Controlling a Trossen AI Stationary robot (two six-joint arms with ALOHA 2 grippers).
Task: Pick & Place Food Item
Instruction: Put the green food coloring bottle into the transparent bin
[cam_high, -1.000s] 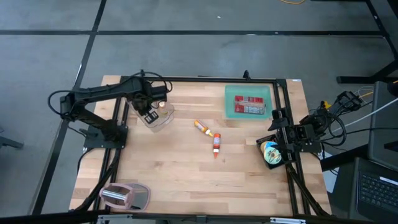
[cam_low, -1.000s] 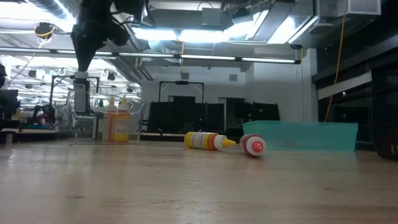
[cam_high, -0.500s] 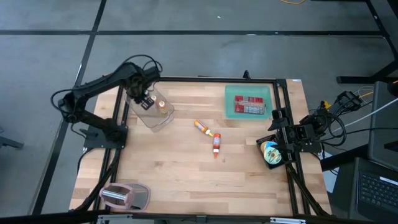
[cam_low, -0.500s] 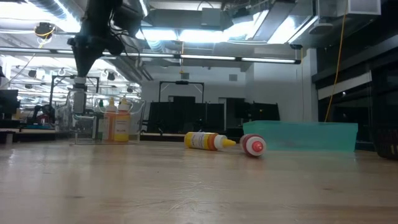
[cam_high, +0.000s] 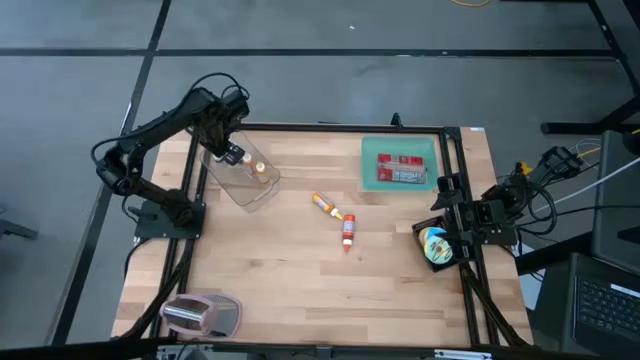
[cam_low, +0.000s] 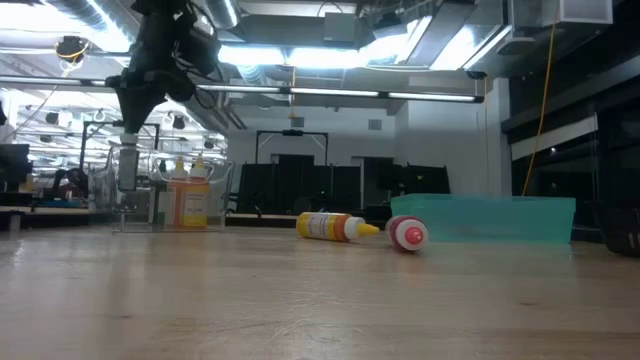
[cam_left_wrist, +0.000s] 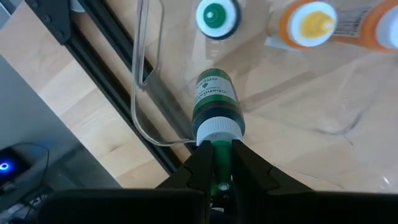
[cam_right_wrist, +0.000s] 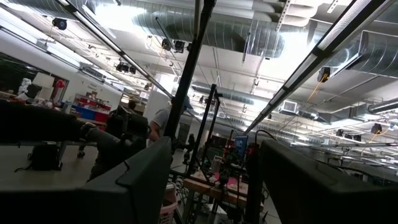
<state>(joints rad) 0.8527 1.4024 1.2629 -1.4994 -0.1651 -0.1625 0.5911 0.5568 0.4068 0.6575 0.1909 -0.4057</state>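
My left gripper (cam_high: 228, 152) hangs over the far-left part of the table, shut on a small green bottle (cam_left_wrist: 214, 96) with a white collar. Under it stands a clear container (cam_high: 248, 178) holding two orange bottles (cam_left_wrist: 311, 22) and a green-capped one (cam_left_wrist: 214, 17). A yellow bottle (cam_high: 325, 203) and a red-capped bottle (cam_high: 348, 232) lie on their sides mid-table. A teal tray (cam_high: 372, 150) with a red packet (cam_high: 402, 168) sits at the far right. My right gripper (cam_right_wrist: 211, 180) waits open at the right edge, pointing up into the room. My left gripper pinches the bottle's green tip (cam_left_wrist: 219, 152), just above the white collar (cam_left_wrist: 217, 129), between its two fingers. The fingers come from above, pointing down. The bottle hangs upright below them (cam_low: 127, 168), lifted clear, over the container's rim (cam_left_wrist: 138, 74).
A silver toaster-like object (cam_high: 200, 315) sits at the near left corner. A round coloured object (cam_high: 435, 245) lies by the right arm. A black frame (cam_high: 190, 200) borders the table. Bare wood lies across the near half.
My left gripper has swung toward the table's far-left corner with the green bottle, rolling slightly about its downward axis. The bottle stays hanging upright below the fingers. The gripper stays shut.
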